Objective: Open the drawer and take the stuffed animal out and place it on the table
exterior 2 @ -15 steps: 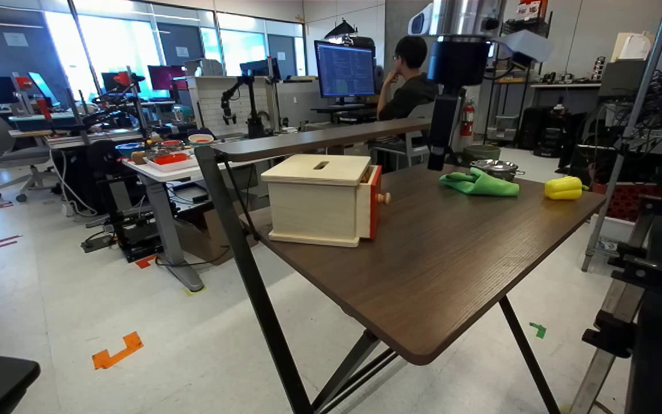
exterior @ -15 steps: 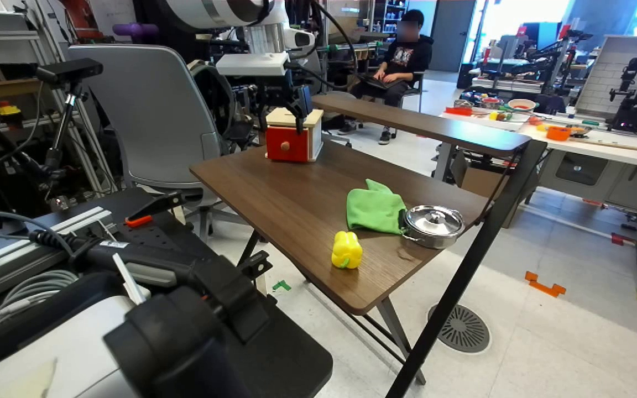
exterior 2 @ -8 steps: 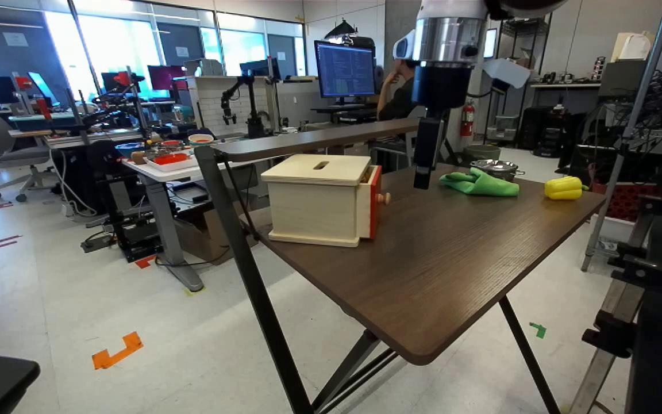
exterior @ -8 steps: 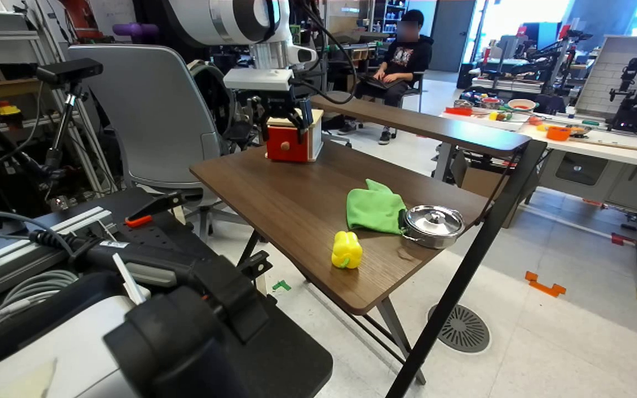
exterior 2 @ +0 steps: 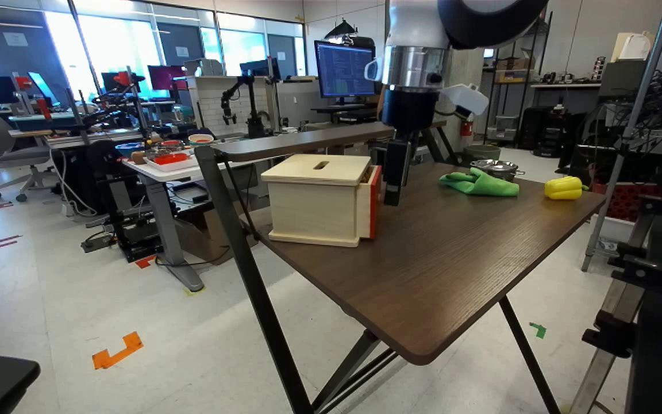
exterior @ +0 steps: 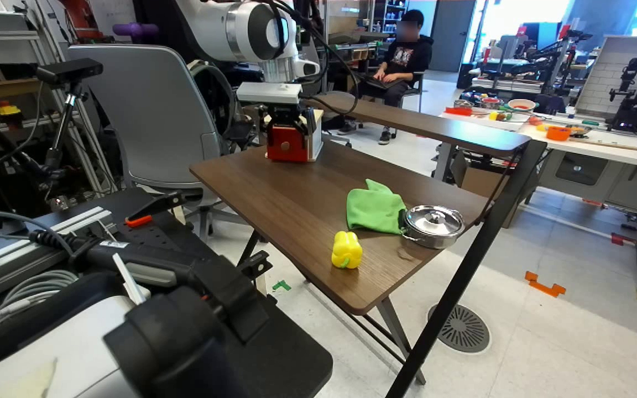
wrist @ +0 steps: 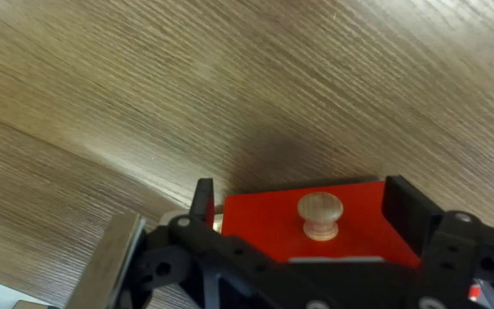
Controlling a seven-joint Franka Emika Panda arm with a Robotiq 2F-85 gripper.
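The drawer has a red front [exterior: 295,153] and sits in a pale wooden box [exterior 2: 312,208] on the brown table [exterior: 307,190]. In an exterior view the red front [exterior 2: 374,207] stands slightly out from the box. Its round wooden knob [wrist: 320,208] shows in the wrist view. My gripper [wrist: 300,197] is open, with one finger on each side of the knob and not touching it. In an exterior view the gripper [exterior 2: 393,198] hangs just in front of the red front and hides the knob. The stuffed animal is out of view.
A green cloth [exterior: 375,209], a lidded metal pot [exterior: 434,226] and a yellow pepper [exterior: 346,250] are at the table's far end from the box. A raised shelf [exterior: 418,124] runs along one side of the table. A grey chair [exterior: 152,110] stands close by.
My gripper has come down and moved toward the box, from above and away to just in front of the red front. The drawer and the other objects have not moved.
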